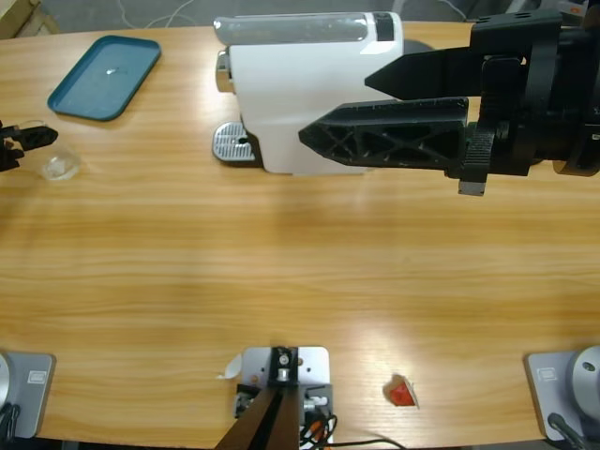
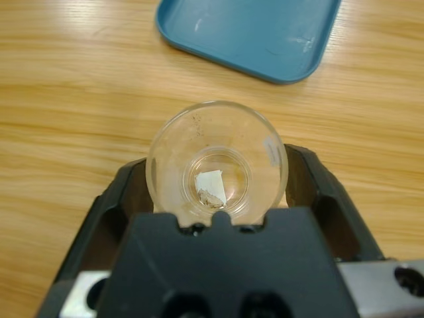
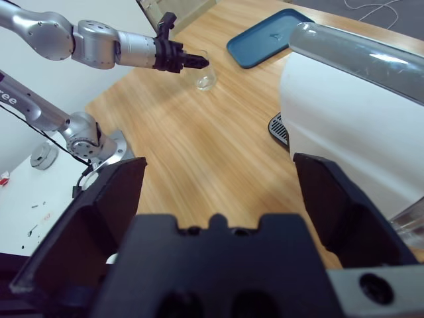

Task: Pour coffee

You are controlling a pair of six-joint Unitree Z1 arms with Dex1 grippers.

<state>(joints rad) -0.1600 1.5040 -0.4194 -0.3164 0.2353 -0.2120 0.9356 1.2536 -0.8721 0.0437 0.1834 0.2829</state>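
Note:
A small clear glass [image 2: 217, 192] stands on the wooden table at the far left [image 1: 59, 167], with only a pale fleck on its bottom; no coffee shows in any view. My left gripper [image 2: 217, 158] hovers at the glass's rim, open, one jaw on each side of it [image 1: 33, 148]. The white coffee machine [image 1: 309, 94] stands at the back middle, its round metal drip plate [image 1: 230, 142] on its left. High over the machine's right half hangs my right gripper [image 1: 335, 108], open and holding nothing [image 3: 218, 165].
A blue tray [image 1: 103, 75] lies at the back left, just beyond the glass. A small red foil scrap [image 1: 401, 392] sits near the front edge. Bare wood [image 1: 281, 272] stretches between the machine and the front edge.

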